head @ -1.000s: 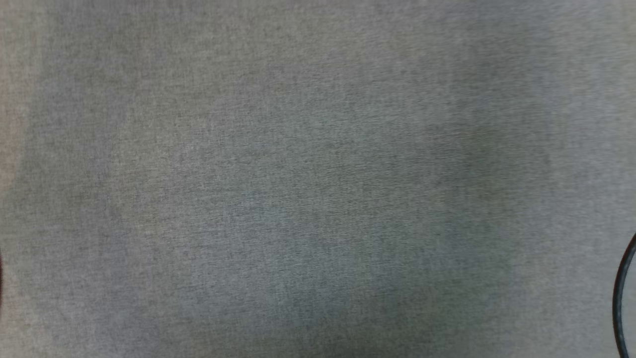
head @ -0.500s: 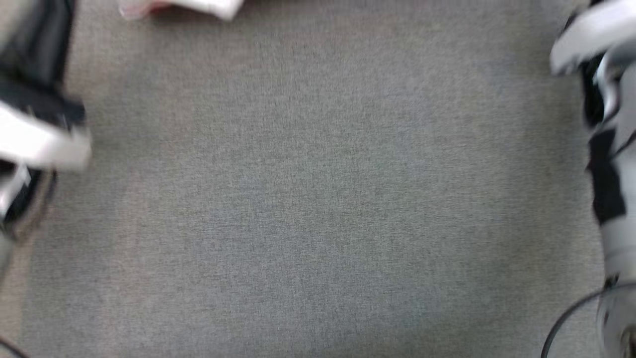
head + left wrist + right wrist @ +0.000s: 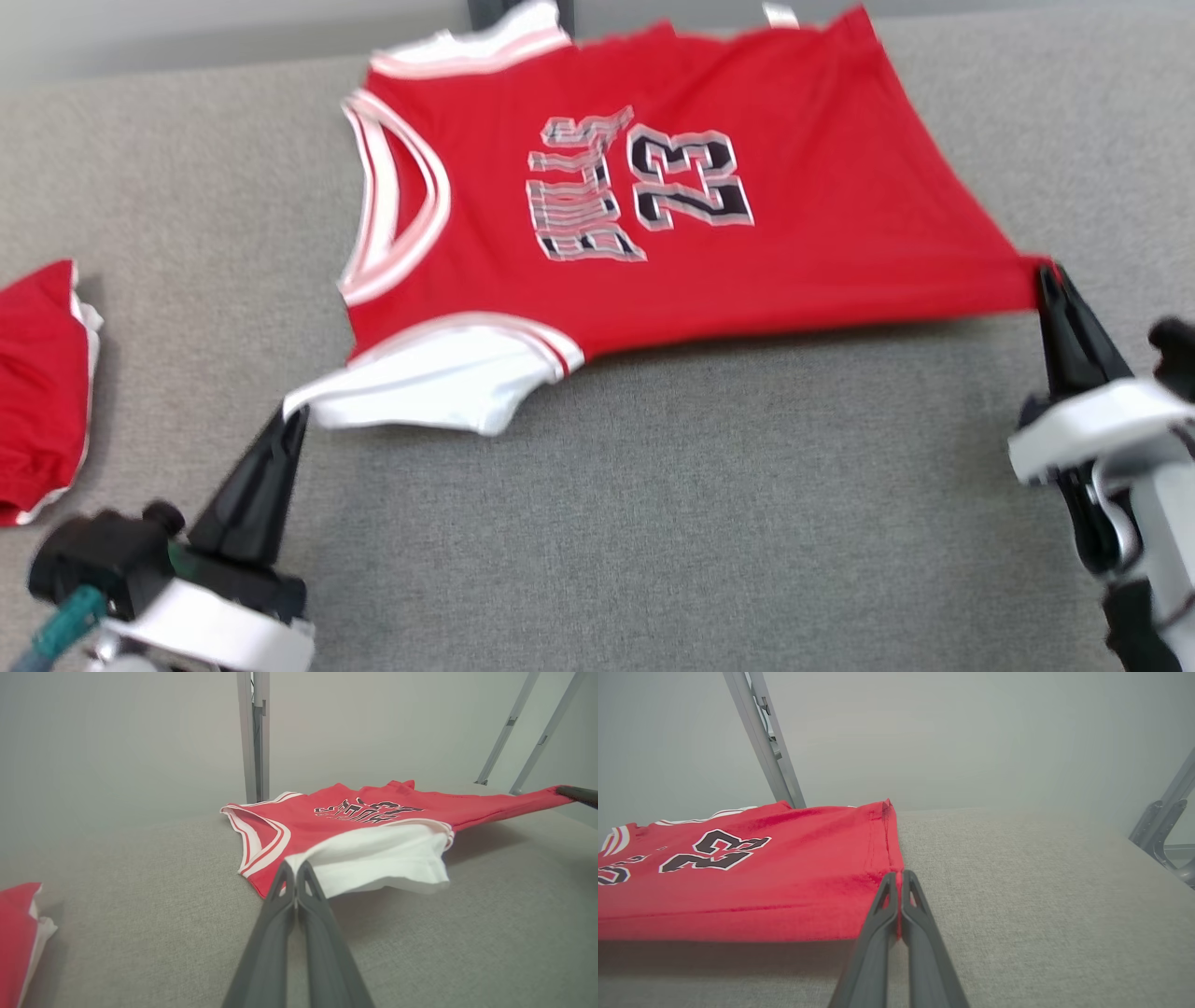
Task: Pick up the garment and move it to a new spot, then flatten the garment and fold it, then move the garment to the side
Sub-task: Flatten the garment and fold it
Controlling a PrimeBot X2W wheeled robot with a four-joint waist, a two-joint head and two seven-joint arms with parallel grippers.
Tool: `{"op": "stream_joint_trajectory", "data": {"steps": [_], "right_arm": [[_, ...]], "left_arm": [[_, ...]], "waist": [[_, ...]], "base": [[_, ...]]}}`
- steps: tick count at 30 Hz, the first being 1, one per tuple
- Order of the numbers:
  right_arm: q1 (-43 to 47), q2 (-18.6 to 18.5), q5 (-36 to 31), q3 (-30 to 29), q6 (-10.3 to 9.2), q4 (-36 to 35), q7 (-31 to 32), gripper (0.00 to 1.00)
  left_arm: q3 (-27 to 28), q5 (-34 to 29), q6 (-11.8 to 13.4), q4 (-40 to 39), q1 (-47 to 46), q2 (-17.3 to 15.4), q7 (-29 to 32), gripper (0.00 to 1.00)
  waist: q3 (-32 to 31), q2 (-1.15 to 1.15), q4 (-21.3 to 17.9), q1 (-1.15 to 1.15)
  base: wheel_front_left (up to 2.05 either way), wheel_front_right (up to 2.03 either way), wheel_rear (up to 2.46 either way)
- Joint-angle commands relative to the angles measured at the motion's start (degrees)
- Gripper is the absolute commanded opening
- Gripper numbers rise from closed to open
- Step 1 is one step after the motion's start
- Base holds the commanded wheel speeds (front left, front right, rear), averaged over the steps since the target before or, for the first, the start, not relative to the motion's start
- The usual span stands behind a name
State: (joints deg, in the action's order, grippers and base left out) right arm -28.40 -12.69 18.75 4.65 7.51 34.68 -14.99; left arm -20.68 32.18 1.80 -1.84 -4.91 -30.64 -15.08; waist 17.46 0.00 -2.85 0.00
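You have the red jersey (image 3: pixel 803 233) stretched above the grey surface (image 3: pixel 709 523), near edge lifted: your left gripper (image 3: pixel 297 417) is clamped on its white shoulder corner, your right gripper (image 3: pixel 1046 276) on its red hem corner; a second red garment (image 3: pixel 37 392) lies far left

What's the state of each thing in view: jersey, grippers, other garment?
red Bulls 23 jersey: spread print-up, near edge held lifted.
left gripper: shut on the jersey's white corner.
right gripper: shut on the jersey's red hem corner.
second red garment: lying bunched at far left, untouched.
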Motion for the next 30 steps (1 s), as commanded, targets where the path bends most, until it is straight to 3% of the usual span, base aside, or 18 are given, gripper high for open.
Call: {"op": "stream_joint_trajectory", "data": {"steps": [1,6,10,19,23,30], "right_arm": [[2.6,-1.3,0.5,0.0,-0.03,-1.6,-0.3,0.0],[12.1,-3.2,1.4,-1.2,-0.03,-8.6,-0.3,0.0],[19.3,-3.7,0.8,-3.5,-0.03,-13.7,-0.3,0.0],[31.9,-0.7,-0.7,-8.3,-0.03,-23.8,-0.2,0.0],[30.8,0.5,-3.4,-8.2,-0.03,-22.8,2.2,0.0],[22.0,2.3,-9.5,-7.1,-0.03,-13.1,3.2,0.0]], "left_arm": [[0.9,0.2,0.8,-0.7,1.9,0.7,-0.1,0.0],[1.9,0.6,2.2,-3.6,8.9,2.9,-0.1,0.0],[2.7,1.0,3.1,-6.5,13.4,2.6,-0.1,0.0],[2.4,1.2,5.5,-13.3,19.6,0.8,2.5,0.0],[1.3,1.7,4.9,-11.9,17.2,1.3,4.7,0.0],[-1.3,1.0,0.4,-4.3,7.2,1.8,6.6,0.0]], "waist": [[-3.8,0.0,0.1,0.0],[-7.1,0.0,1.3,0.0],[-8.5,0.0,2.3,0.0],[-10.4,0.0,2.5,0.0],[-10.7,0.0,1.5,0.0],[-10.0,0.0,0.5,0.0]], "base": [[0.0,0.0,0.0],[0.0,0.0,0.0],[0.0,0.0,0.0],[0.0,0.0,0.0],[0.0,0.0,0.0],[0.0,0.0,0.0]]}}
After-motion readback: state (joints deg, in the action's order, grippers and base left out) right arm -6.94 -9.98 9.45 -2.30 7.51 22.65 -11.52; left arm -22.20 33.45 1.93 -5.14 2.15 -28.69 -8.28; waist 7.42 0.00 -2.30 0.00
